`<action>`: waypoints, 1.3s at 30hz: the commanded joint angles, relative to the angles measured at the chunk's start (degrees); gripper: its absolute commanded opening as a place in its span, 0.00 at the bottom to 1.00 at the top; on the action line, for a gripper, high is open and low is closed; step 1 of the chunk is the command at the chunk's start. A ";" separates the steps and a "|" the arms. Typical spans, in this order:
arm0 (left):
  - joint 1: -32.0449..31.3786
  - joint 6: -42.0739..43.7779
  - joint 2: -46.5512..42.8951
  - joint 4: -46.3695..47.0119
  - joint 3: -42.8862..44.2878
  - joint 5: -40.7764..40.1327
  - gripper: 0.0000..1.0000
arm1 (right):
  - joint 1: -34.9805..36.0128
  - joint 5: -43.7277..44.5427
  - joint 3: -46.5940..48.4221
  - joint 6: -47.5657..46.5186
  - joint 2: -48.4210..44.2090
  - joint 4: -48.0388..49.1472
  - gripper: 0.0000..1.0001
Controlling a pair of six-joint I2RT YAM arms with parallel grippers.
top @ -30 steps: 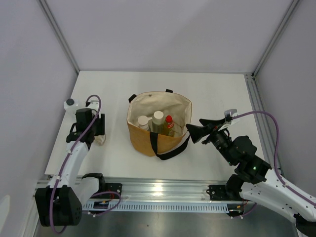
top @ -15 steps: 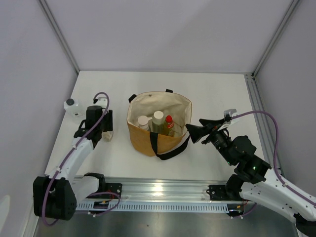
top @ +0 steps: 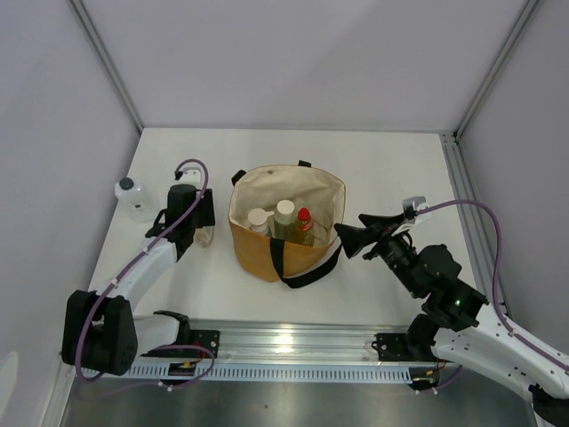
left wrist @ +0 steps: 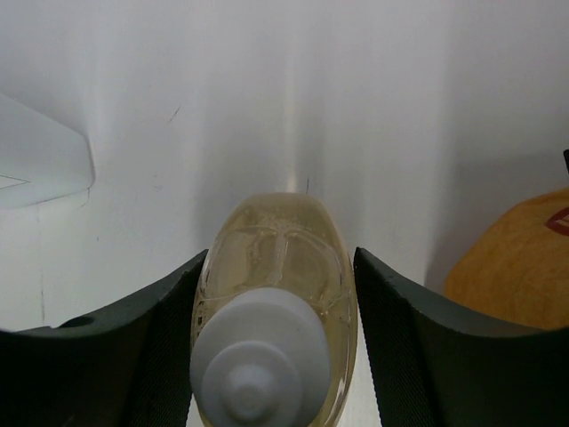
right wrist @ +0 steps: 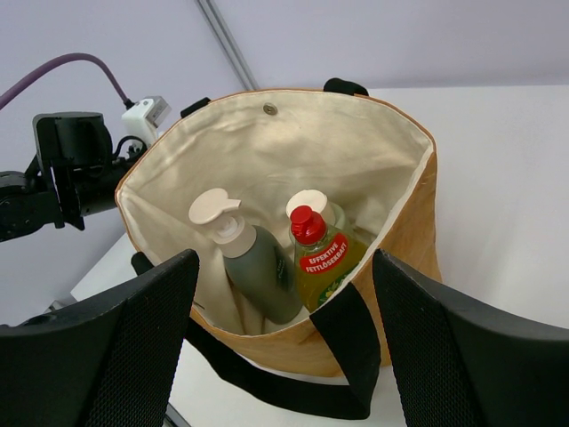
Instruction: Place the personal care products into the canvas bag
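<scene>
**Left arm.** My left gripper (left wrist: 280, 256) is closed partway onto a pale amber, oval-bodied bottle with a round white cap (left wrist: 276, 302). One dark finger (left wrist: 160, 347) lies against each flank, and the cap points up toward my wrist camera. From above, this bottle sits just left of the bag. Whether its base rests on the white table (top: 382, 169) I cannot tell from either view.

**Right arm.** My right gripper (top: 349, 236) is spread wide and holds nothing. It hangs near the bag's right side, level with the rim, and its wrist camera looks down into the opening.

**Bag.** The tan canvas tote with cream lining (top: 267, 253) stands upright and open at mid-table. A black strap handle (top: 307, 267) droops over its near wall. Three bottles stand inside:
- a grey-green bottle with a beige pump cap (right wrist: 258, 276);
- a yellow bottle with a red cap and red label (right wrist: 322, 258), beside the grey-green one;
- a white-capped bottle (right wrist: 308, 201) behind the yellow one, its body mostly hidden.

**Outside the bag.** A clear square bottle with a black cap (top: 132, 197) stands alone at the table's left edge. It is well apart from the tote and to the left of my left gripper.
</scene>
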 commanded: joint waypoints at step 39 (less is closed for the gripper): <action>-2.44 -12.97 -12.79 -4.67 0.60 -14.78 0.01 | 0.32 1.04 -0.06 -0.46 -0.26 0.83 0.83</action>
